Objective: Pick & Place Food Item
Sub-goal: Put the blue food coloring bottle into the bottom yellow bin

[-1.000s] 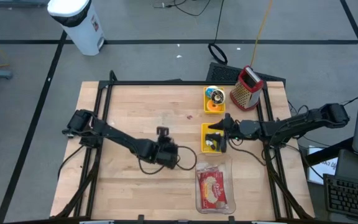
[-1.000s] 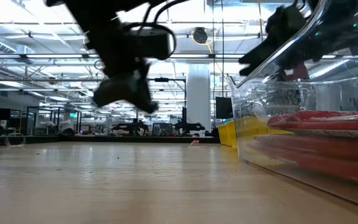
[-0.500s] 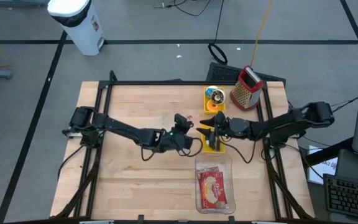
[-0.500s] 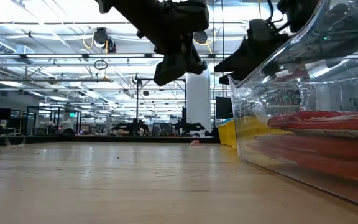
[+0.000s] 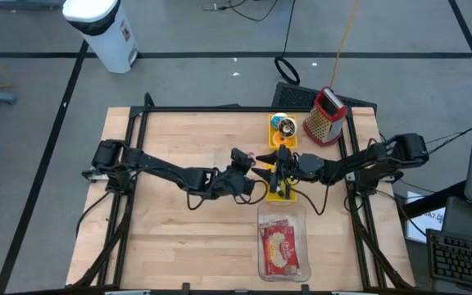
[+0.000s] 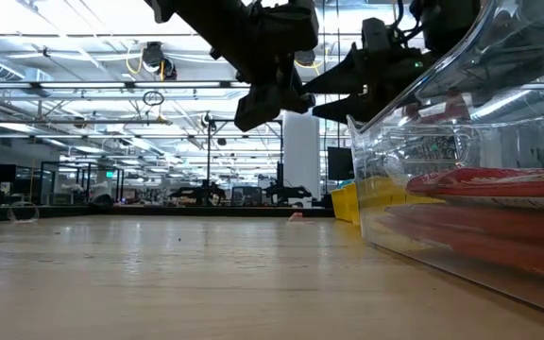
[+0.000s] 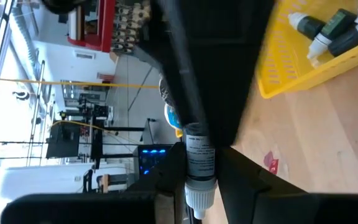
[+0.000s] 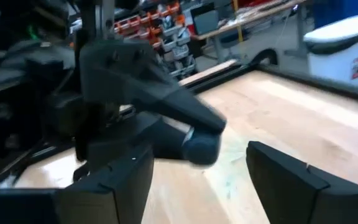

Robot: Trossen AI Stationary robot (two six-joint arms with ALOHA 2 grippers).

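Right tool [image 5: 279,161] opened wider, edged toward left tool [image 5: 248,164] holding bottle [image 7: 199,167].

even bright overhead light on the table [image 5: 179,164], soft faint shadows, low view backlit by ceiling strips, arms silhouetted black, clear container [image 6: 470,179] glary, near edge out of focus, right wrist view motion-blurred

Matt wooden table [image 5: 179,139], glossy clear, seemingly plastic container [image 6: 461,142].
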